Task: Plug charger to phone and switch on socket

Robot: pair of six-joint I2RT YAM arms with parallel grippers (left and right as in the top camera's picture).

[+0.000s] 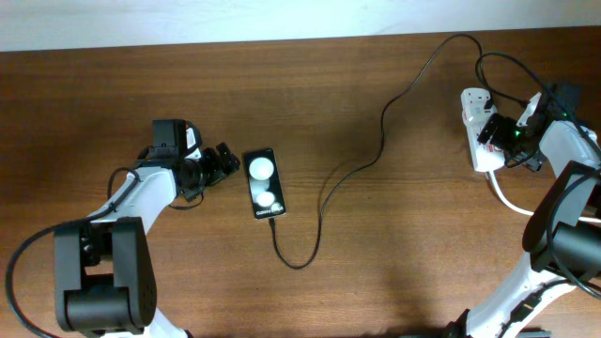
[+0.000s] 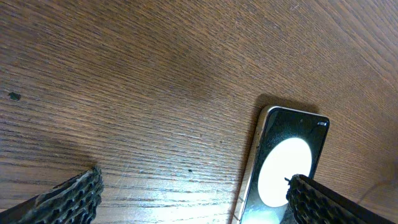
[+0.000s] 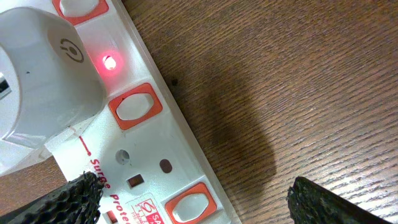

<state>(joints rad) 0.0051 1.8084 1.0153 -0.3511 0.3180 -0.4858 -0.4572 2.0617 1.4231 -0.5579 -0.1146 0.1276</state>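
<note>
Overhead view: the left claw (image 1: 224,163) is spread wide with nothing in it. The phone (image 1: 264,183) lies flat on the brown tabletop (image 1: 394,244), just in front of its fingertips. Left wrist view shows one finger (image 2: 323,199) hanging over the phone's corner, and the other finger (image 2: 68,199) over bare wood. I cannot tell if that finger touches the phone.

The thin black charger cable (image 1: 380,131) meets the end of the phone. It makes a small loop, then runs across the wood to the white power strip (image 1: 472,105). I cannot tell if its tip is pushed all the way in.

The right claw (image 1: 498,131) is spread wide too and holds nothing. It hangs right over the power strip. Right wrist view shows a white plug (image 3: 43,81) sitting in the strip, off to one side of the claw. A small red light (image 3: 109,62) glows beside the plug. An orange switch (image 3: 135,107) sits between the light and the claw. A thick white cord (image 1: 507,199) curls away from the strip toward the right arm.

Between the two claws lies a wide patch of wood, and only the black cable crosses it. The cable passes close to the tabletop's far edge behind the right claw.
</note>
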